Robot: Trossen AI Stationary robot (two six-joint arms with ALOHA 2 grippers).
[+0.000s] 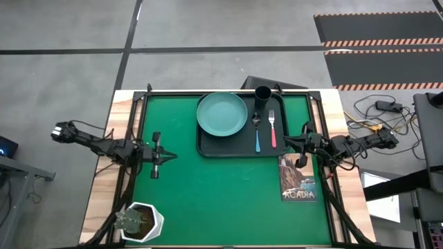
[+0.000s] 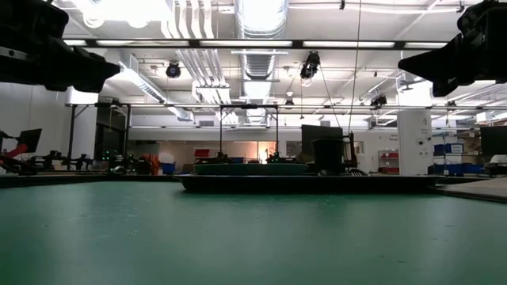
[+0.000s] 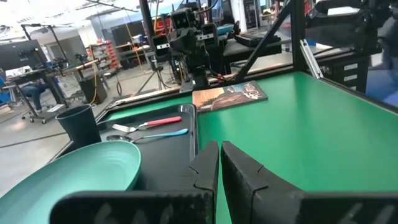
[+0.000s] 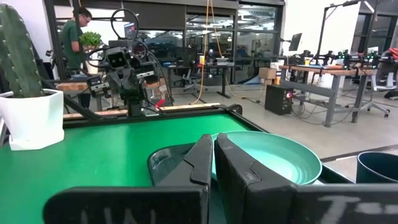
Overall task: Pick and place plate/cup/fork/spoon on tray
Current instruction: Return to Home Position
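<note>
The black tray (image 1: pixel 239 149) lies at the table's far middle. On it rest the teal plate (image 1: pixel 221 114), the black cup (image 1: pixel 262 96), the blue-handled spoon (image 1: pixel 257 135) and the pink-handled fork (image 1: pixel 273 130). They also show in the left wrist view: plate (image 3: pixel 74 174), cup (image 3: pixel 79 126), spoon (image 3: pixel 149 134), fork (image 3: pixel 152 124). My left gripper (image 1: pixel 168 156) is shut and empty at the table's left. My right gripper (image 1: pixel 288 140) is shut and empty just right of the tray.
An "ACADIA" picture book (image 1: pixel 298 178) lies right of the middle, partly under my right arm. A white pot with a plant (image 1: pixel 140 222) stands at the near left corner. Bare green mat (image 1: pixel 221 200) spreads across the near middle.
</note>
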